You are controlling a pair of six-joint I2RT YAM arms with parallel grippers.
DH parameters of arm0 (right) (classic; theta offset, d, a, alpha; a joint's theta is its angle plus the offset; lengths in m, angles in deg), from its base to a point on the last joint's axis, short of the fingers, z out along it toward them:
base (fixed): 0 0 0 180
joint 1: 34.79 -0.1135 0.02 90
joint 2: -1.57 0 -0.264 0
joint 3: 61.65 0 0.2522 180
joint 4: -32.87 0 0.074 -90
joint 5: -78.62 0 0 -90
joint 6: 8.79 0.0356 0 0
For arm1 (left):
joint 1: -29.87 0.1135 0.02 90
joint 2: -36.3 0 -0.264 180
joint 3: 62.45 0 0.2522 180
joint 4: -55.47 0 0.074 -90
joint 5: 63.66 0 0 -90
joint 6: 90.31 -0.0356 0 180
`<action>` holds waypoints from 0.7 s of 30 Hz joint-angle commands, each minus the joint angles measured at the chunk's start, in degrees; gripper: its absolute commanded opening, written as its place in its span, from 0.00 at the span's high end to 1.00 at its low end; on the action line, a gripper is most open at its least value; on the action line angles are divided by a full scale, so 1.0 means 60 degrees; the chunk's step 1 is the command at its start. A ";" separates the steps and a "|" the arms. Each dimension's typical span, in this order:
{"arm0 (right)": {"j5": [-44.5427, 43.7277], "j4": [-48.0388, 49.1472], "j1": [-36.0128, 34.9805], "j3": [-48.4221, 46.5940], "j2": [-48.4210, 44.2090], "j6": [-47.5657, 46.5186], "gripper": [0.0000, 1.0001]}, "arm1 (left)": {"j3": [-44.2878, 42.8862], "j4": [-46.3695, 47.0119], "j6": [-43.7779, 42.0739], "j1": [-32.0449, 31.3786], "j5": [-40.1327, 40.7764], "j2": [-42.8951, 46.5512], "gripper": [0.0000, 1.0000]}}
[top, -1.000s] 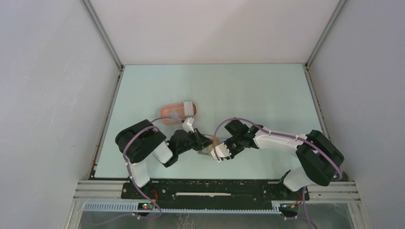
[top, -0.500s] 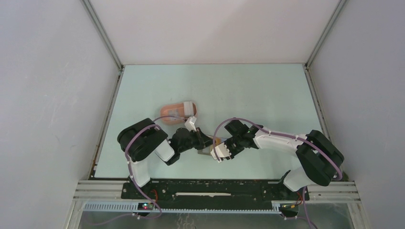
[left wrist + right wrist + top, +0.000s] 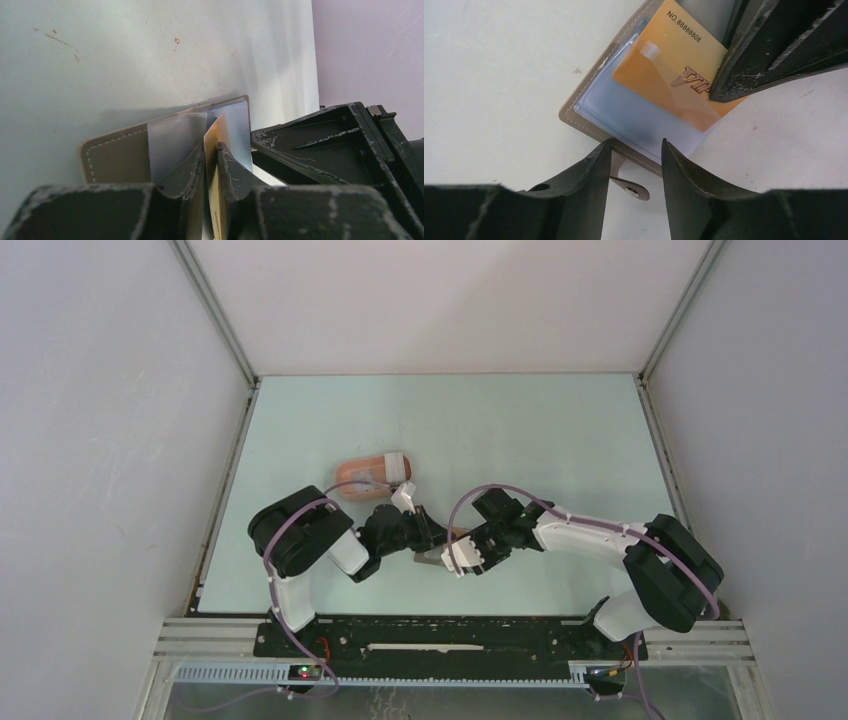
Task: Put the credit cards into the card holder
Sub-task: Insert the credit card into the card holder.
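Note:
A yellow-orange credit card [image 3: 671, 65] lies half inside the clear sleeve of a grey folding wallet [image 3: 572, 119] on the table. My left gripper [image 3: 211, 147] has this card [image 3: 214, 135] edge-on between its fingers, the jaws slightly parted with a thin dark gap on one side. My right gripper [image 3: 634, 143] stands open, its tips straddling the wallet's near edge above the snap strap [image 3: 630, 187]. In the top view both grippers meet over the wallet [image 3: 430, 557] at front centre. The salmon-pink tray sits behind the left gripper [image 3: 436, 536], with a whitish card [image 3: 398, 464] at its right end.
The left gripper's finger [image 3: 769, 55] crosses the upper right of the right wrist view. Grey walls enclose the pale green table [image 3: 540, 440] on three sides. The arm bases and a black rail [image 3: 450, 635] line the near edge.
The left jaws have loosened slightly around the yellow-orange card. The right jaws have widened at the wallet's edge. Both arms have shifted only a little.

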 commanded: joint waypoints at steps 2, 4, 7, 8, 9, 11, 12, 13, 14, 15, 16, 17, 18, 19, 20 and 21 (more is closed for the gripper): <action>0.0870 -0.0131 0.0276 -0.0127 -0.0699 0.0209 0.49 | -0.0136 -0.1629 -0.0574 -0.0028 0.0148 0.0254 0.76; 0.1246 -0.0221 0.0391 -0.0139 -0.0931 0.0242 0.49 | -0.0156 -0.1871 -0.0691 -0.0028 0.0243 0.0436 0.72; 0.1747 -0.0312 0.0411 -0.0154 -0.1302 0.0298 0.50 | -0.0242 -0.2120 -0.0788 -0.0028 0.0258 0.0590 0.69; 0.1892 -0.0372 0.0398 -0.0174 -0.1380 0.0305 0.50 | -0.0274 -0.2184 -0.0806 -0.0032 0.0244 0.0592 0.68; 0.1991 -0.0402 0.0386 -0.0193 -0.1445 0.0308 0.50 | -0.0304 -0.2230 -0.0822 -0.0034 0.0235 0.0603 0.68; 0.2169 -0.0407 0.0362 -0.0198 -0.1531 0.0344 0.50 | -0.0343 -0.2247 -0.0824 -0.0034 0.0215 0.0575 0.68; 0.2256 -0.0388 0.0334 -0.0198 -0.1574 0.0353 0.51 | -0.0351 -0.2246 -0.0824 -0.0029 0.0193 0.0561 0.68; 0.2331 -0.0364 0.0266 -0.0198 -0.1605 0.0367 0.51 | -0.0356 -0.2245 -0.0824 -0.0039 0.0186 0.0561 0.68; 0.2360 -0.0313 0.0188 -0.0198 -0.1611 0.0368 0.51 | -0.0367 -0.2245 -0.0824 -0.0033 0.0167 0.0553 0.67; 0.2370 -0.0237 0.0083 -0.0198 -0.1604 0.0361 0.52 | -0.0369 -0.2245 -0.0813 -0.0036 0.0154 0.0552 0.67; 0.2354 -0.0134 -0.0086 -0.0198 -0.1567 0.0368 0.54 | -0.0382 -0.2245 -0.0809 -0.0029 0.0147 0.0556 0.67; 0.2310 0.0038 -0.0270 -0.0198 -0.1490 0.0379 0.57 | -0.0394 -0.2245 -0.0809 -0.0036 0.0142 0.0553 0.67; 0.2189 0.0235 -0.0509 -0.0198 -0.1393 0.0383 0.60 | -0.0418 -0.2258 -0.0809 -0.0029 0.0125 0.0539 0.67; 0.1960 0.0520 -0.0757 -0.0198 -0.1293 0.0383 0.64 | -0.0446 -0.2291 -0.0809 -0.0032 0.0114 0.0530 0.67; 0.1673 0.0821 -0.0978 -0.0198 -0.1150 0.0376 0.68 | -0.0467 -0.2323 -0.0822 -0.0020 0.0092 0.0531 0.67; 0.1366 0.1089 -0.1203 -0.0205 -0.1012 0.0344 0.72 | -0.0471 -0.2332 -0.0823 -0.0027 0.0068 0.0504 0.67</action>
